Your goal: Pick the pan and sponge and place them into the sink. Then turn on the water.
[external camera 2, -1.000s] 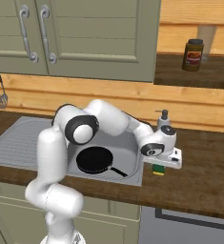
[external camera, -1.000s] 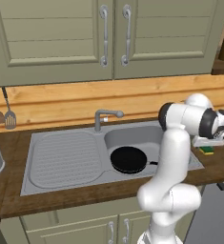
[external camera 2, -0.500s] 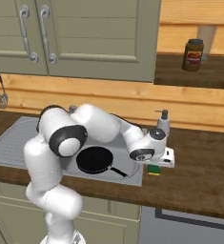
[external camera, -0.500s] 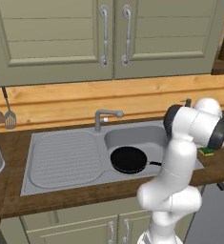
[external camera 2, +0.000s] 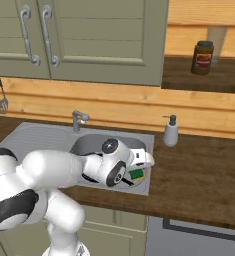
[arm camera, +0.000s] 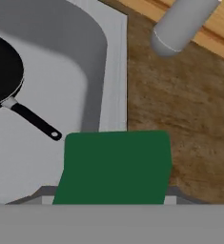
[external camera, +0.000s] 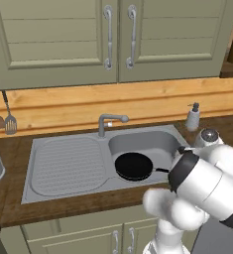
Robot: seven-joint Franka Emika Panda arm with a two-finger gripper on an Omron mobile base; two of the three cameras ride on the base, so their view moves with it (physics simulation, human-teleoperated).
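The black frying pan (external camera: pixel 133 165) lies in the sink (external camera: pixel 63 166) basin at centre frame. Over the last second the arm has swung leftward, carrying the sponge (external camera 2: pixel 136 174) from the counter to the basin's right rim. The gripper (external camera 2: pixel 139 170) is pinching the sponge (arm camera: pixel 114 167), so moving it further over the basin comes next, then release, then the faucet (external camera: pixel 109 121).

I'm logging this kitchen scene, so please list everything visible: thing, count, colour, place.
pan: 1, black, in the basin
sponge: 1, green top with yellow side, between the gripper fingers above the sink's right rim
sink: 1, grey, set in the wooden counter
faucet: 1, grey, behind the basin, no stream visible
soap dispenser: 1, pale grey, on the counter right of the sink
jar: 1, brown, on the shelf
utensils: 3, hanging on the left wall
gripper: 1, white, at the sink's right edge
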